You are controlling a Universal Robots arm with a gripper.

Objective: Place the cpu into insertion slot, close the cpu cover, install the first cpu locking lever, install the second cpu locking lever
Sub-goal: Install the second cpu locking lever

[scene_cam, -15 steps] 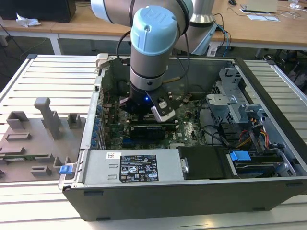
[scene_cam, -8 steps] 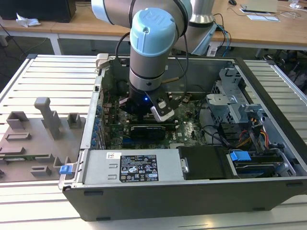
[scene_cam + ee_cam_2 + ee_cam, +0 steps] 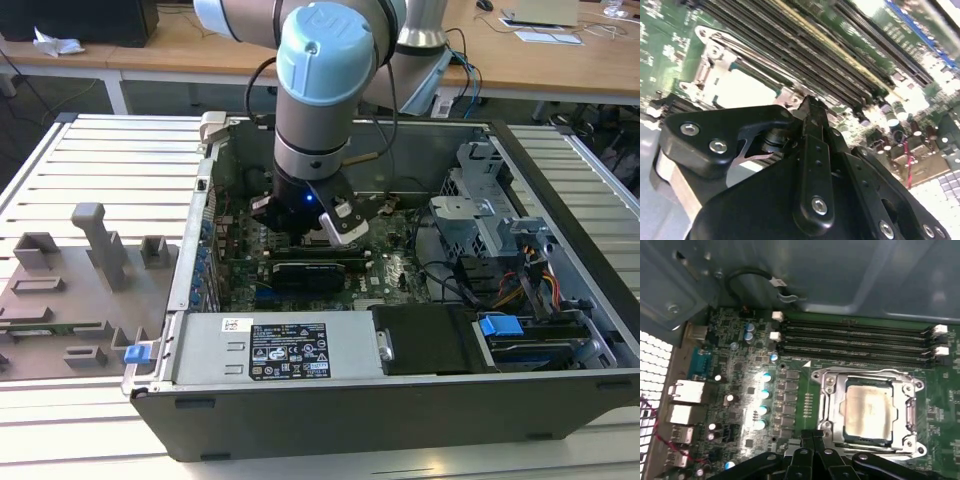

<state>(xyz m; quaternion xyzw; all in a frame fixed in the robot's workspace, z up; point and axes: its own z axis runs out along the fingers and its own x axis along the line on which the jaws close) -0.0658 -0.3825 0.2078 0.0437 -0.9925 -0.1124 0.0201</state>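
Observation:
The cpu [image 3: 867, 410], a dull silver square, lies flat in the insertion slot [image 3: 912, 415] on the green board. The cpu cover [image 3: 832, 392], a steel frame, lies down around it, and the chip shows through its window. A thin metal lever [image 3: 855, 373] runs along the cover's far side. My gripper [image 3: 812, 439] is shut, its black fingertips pressed together just at the socket's near edge with nothing seen between them. In the second wrist view the gripper [image 3: 810, 106] hovers beside the bright socket [image 3: 740, 87]. In the exterior view the gripper [image 3: 318, 235] is low inside the open case.
Long black memory slots [image 3: 855, 337] run past the socket. A looped black cable [image 3: 747, 277] hangs by the case wall. The power supply [image 3: 285, 350], a drive cage [image 3: 480, 200] and coloured cables [image 3: 520, 285] crowd the case. Grey fixtures [image 3: 80, 280] stand at the exterior view's left.

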